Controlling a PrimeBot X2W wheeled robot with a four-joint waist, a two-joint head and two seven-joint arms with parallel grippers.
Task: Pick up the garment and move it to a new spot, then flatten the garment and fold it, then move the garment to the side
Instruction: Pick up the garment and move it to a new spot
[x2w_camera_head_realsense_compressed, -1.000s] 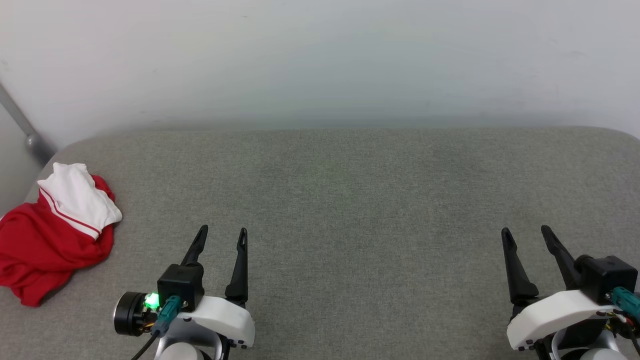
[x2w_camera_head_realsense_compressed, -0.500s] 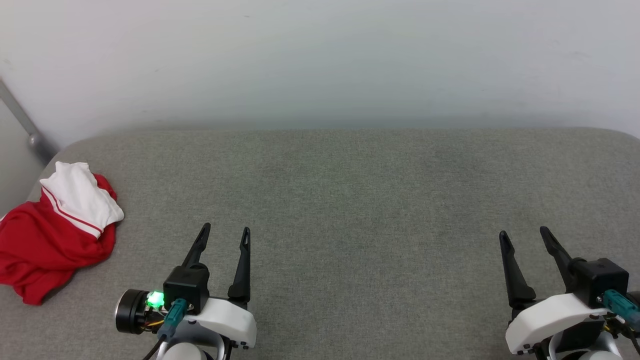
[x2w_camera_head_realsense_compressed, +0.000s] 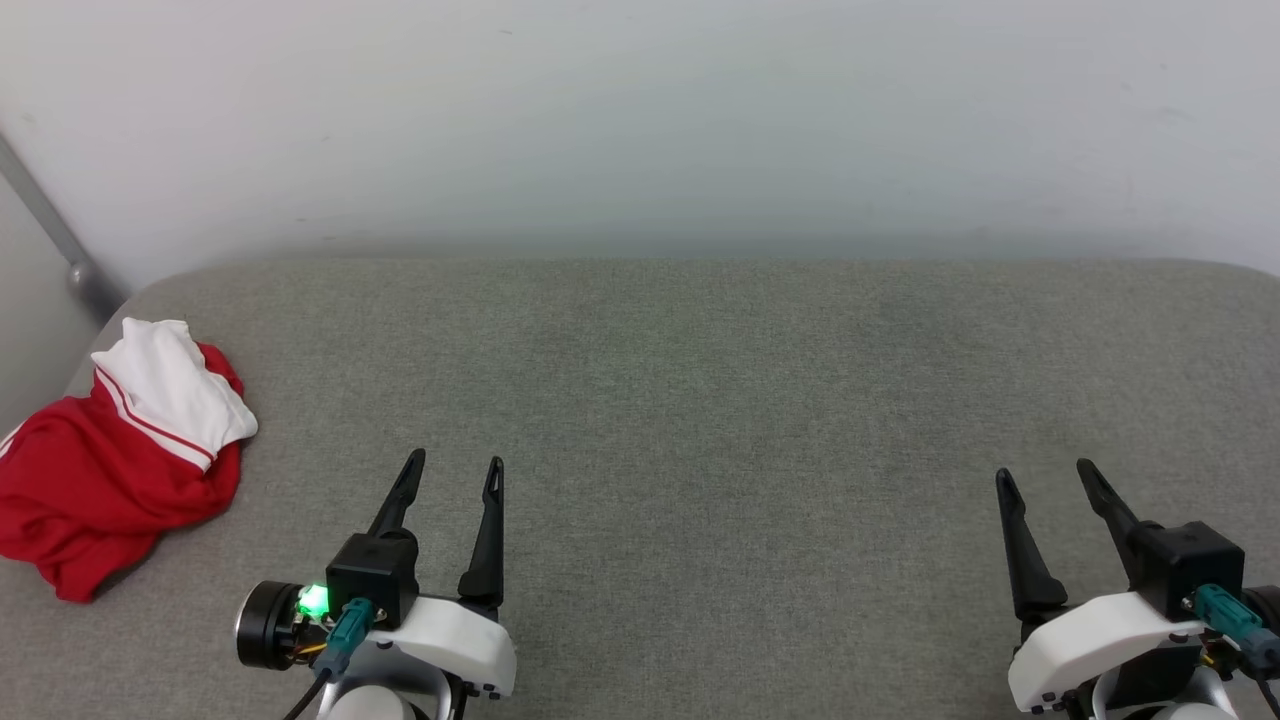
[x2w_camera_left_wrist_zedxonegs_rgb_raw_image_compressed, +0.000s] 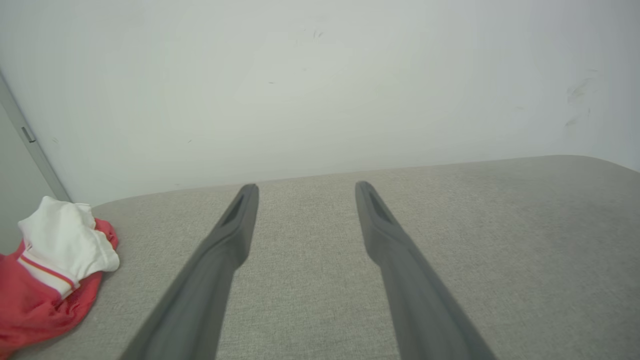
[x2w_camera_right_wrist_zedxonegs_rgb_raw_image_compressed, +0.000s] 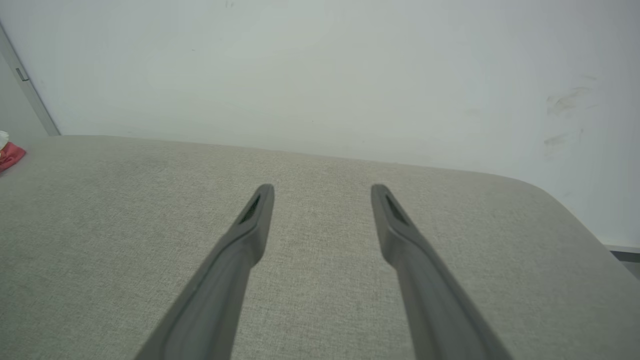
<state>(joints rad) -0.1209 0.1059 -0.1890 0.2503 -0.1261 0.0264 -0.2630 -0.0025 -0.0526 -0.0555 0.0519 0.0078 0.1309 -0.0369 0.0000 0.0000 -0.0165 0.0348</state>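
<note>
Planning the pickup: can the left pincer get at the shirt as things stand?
Probably yes: the left pincer is open, and nothing lies between it and the shirt to its left.

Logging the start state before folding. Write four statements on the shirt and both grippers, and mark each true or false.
1. The red jersey lies crumpled at the left end of the grey fabric surface. True.
2. The left gripper grips the jersey. False: its jaws are open and empty, apart from the jersey.
3. The right gripper has its jaws open. True.
4. The jersey's visible sleeve is blue. False: it is white with red stripe trim.
</note>
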